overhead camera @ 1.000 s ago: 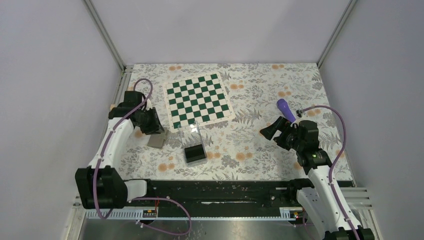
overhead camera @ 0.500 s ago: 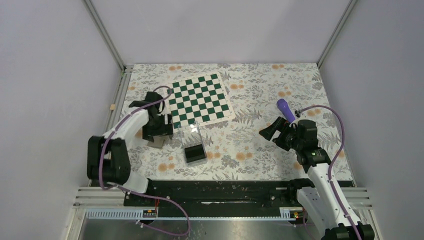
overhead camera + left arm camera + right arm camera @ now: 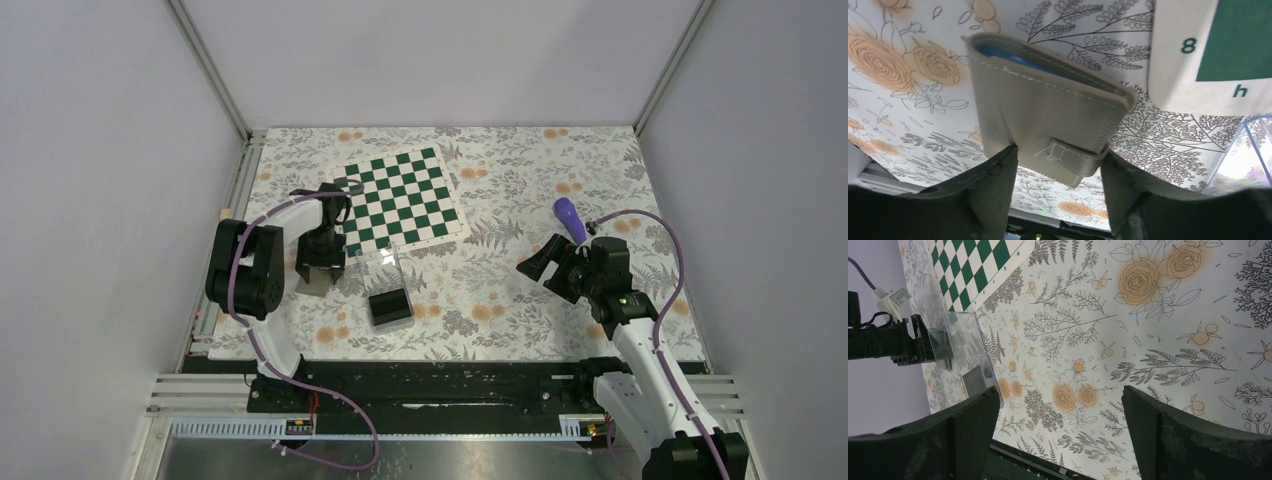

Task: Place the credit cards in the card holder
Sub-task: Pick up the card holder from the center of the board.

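The clear card holder (image 3: 383,264) stands mid-table, with a black stack of credit cards (image 3: 390,308) at its near end; whether the stack is inside it I cannot tell. Both also show in the right wrist view, the holder (image 3: 960,337) and the cards (image 3: 975,381). My left gripper (image 3: 317,268) is left of the holder, its fingers closing on both sides of a taupe wallet (image 3: 1048,105) with a blue inside, at the strap end (image 3: 1059,150). My right gripper (image 3: 535,265) is open and empty, well right of the holder, above bare cloth (image 3: 1060,440).
A green-and-white chessboard (image 3: 400,200) lies behind the holder, its corner close to the wallet (image 3: 1208,50). A purple object (image 3: 570,218) lies behind my right gripper. The floral cloth covers the table; grey walls close it in on three sides.
My left arm has swung right and folded in, bringing its gripper down over the wallet. The wallet, holder and cards have stayed put. My right arm has barely moved.
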`<state>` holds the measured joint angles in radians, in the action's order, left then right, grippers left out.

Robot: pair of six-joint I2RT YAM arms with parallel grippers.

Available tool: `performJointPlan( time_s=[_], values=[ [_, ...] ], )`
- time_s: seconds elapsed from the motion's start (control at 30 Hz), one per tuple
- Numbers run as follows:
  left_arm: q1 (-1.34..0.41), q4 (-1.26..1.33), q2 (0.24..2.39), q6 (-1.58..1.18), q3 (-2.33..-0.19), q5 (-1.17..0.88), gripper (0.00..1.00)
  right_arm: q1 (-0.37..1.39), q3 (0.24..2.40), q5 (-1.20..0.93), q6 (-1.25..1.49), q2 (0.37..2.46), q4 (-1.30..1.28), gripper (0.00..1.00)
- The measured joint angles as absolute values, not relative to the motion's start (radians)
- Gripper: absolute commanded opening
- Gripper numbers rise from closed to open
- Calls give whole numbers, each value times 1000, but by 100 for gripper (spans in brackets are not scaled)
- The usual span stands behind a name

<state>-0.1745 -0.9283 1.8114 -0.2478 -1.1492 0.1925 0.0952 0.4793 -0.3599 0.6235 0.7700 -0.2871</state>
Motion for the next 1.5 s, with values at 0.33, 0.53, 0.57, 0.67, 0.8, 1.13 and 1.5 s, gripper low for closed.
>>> performJointPlan(
  time_s=[0.33,0.53,0.57,0.67,0.8,1.13,1.5],
  values=[
    [-223,-970,1809,-226,-1168,245,0,95,480,-361,624,767,-287,99],
    [-229,-986,1681,-241,-1142,245,0,95,480,-364,623,734,-287,99],
    [-230,-993,1639,-244,-1142,239,0,95,480,-372,622,726,-287,99],
    [-236,-1010,1491,-255,-1144,213,0,95,482,-421,617,706,-276,99],
    [-239,-1029,1270,-266,-1151,70,0,95,499,-498,597,692,-271,99],
    [-305,-626,941,-587,-994,-651,0,100,524,-694,651,673,-186,97],
    [-562,204,988,-1145,-794,-913,0,382,427,-812,1008,757,360,92]
  ],
)
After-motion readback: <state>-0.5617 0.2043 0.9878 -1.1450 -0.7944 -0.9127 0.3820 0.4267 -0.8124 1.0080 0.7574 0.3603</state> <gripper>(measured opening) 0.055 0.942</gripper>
